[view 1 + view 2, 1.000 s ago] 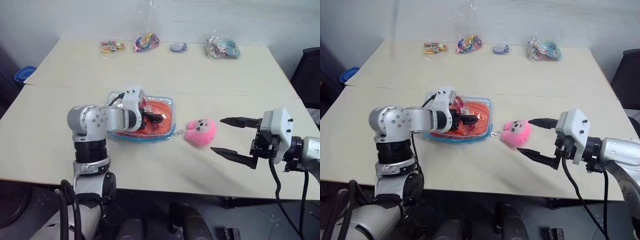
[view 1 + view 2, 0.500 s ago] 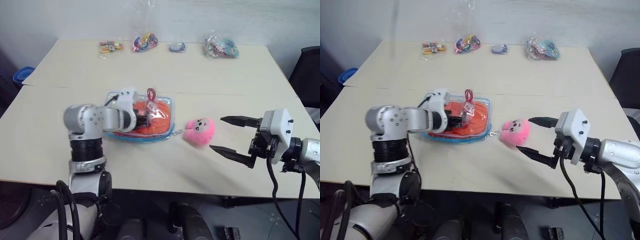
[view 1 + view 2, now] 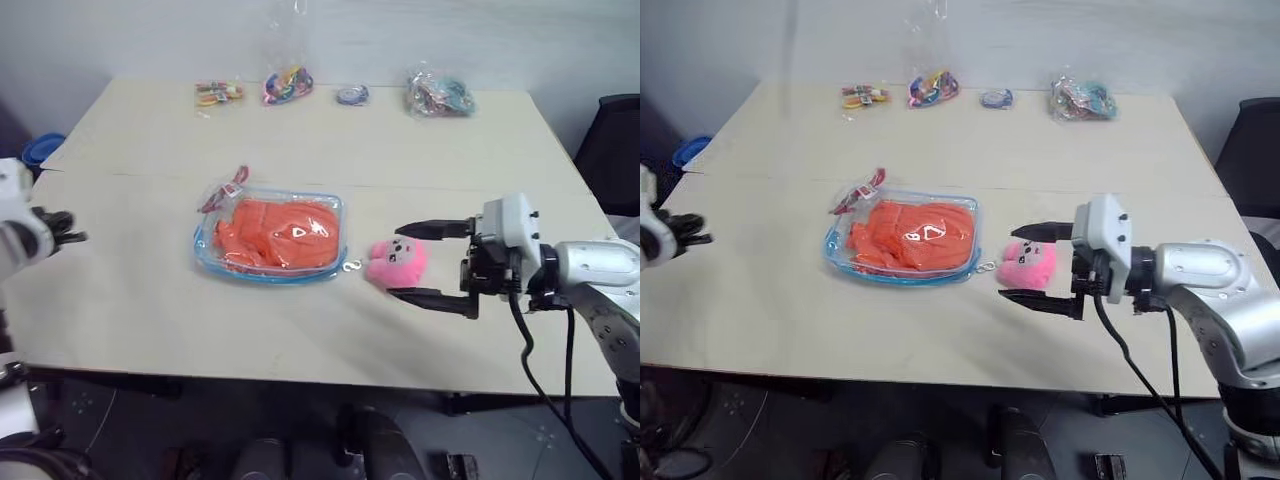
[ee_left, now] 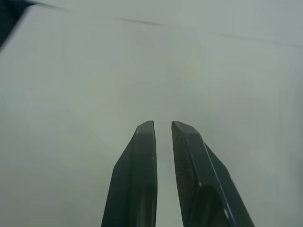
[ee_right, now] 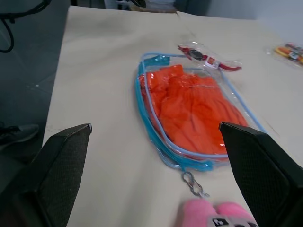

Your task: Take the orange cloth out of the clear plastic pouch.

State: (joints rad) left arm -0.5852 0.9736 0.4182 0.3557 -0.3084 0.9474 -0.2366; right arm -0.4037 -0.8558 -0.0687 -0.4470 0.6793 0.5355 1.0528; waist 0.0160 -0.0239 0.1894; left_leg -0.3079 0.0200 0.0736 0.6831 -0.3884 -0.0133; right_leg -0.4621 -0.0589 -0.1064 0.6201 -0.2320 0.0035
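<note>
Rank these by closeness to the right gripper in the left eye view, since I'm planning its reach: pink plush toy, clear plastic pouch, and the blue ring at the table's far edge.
1. Pink plush toy, at the right gripper fingertips.
2. Clear plastic pouch, mid-table, toward the robot's left.
3. Blue ring, far edge.

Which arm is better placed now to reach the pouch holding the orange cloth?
Probably the right. The right gripper stands open above the pink plush toy, beside the clear plastic pouch. The left gripper is almost shut, far away at the table's edge.
</note>
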